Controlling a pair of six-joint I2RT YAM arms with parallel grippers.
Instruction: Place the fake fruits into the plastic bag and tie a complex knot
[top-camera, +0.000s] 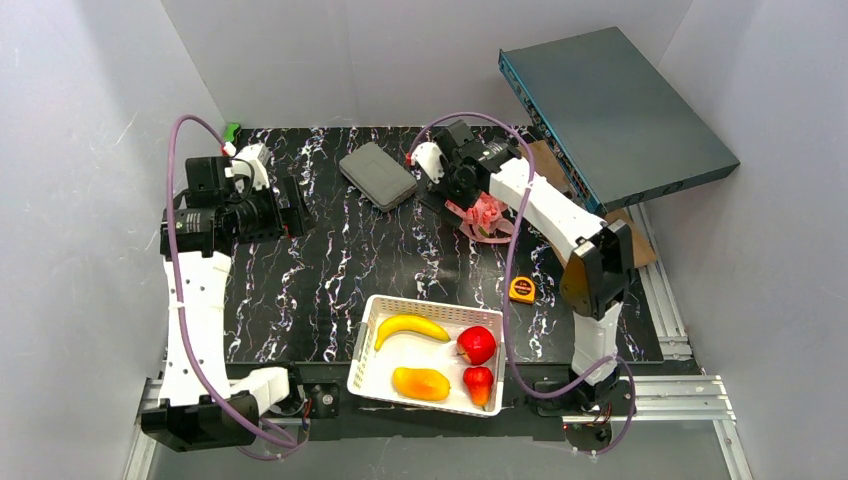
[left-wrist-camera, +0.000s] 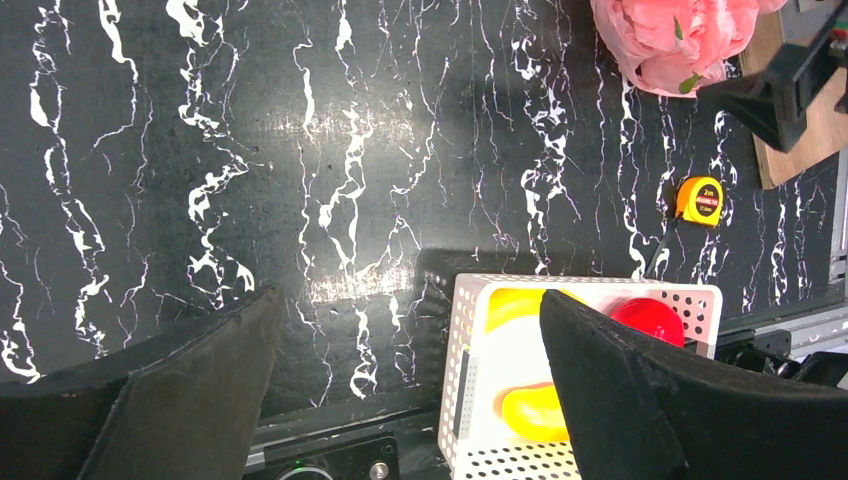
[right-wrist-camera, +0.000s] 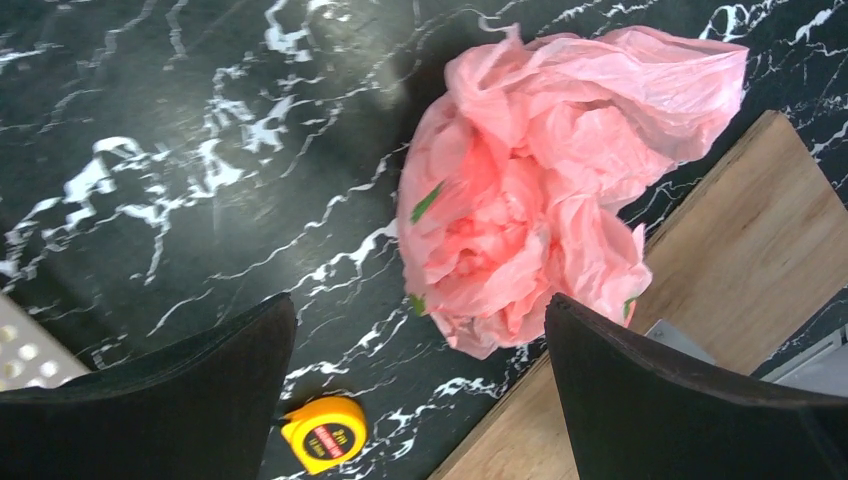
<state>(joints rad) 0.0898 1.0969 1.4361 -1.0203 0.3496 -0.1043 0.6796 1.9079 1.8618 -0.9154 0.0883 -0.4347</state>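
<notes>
On the black marbled table (top-camera: 330, 270), the left gripper (left-wrist-camera: 410, 310) and right gripper (right-wrist-camera: 420, 315) both gape wide, holding nothing. Below the right one lies the crumpled pink plastic bag (right-wrist-camera: 530, 200). Near the arm bases, a white basket (top-camera: 372, 340) holds the banana (top-camera: 410, 327), mango (top-camera: 421, 383), apple (top-camera: 477, 344) and small red pointed fruit (top-camera: 480, 381). A yellow tape measure (top-camera: 521, 289) sits between bag and basket.

black table (top-camera: 330, 270) veined in white, plastic bag (right-wrist-camera: 540, 200) in pale pink flecked with green, white lattice basket (top-camera: 366, 350), yellow banana (top-camera: 410, 327), orange-yellow mango (top-camera: 421, 383), red apple (top-camera: 477, 344), red pointed fruit (top-camera: 480, 383), yellow tape measure (top-camera: 522, 290)
</notes>
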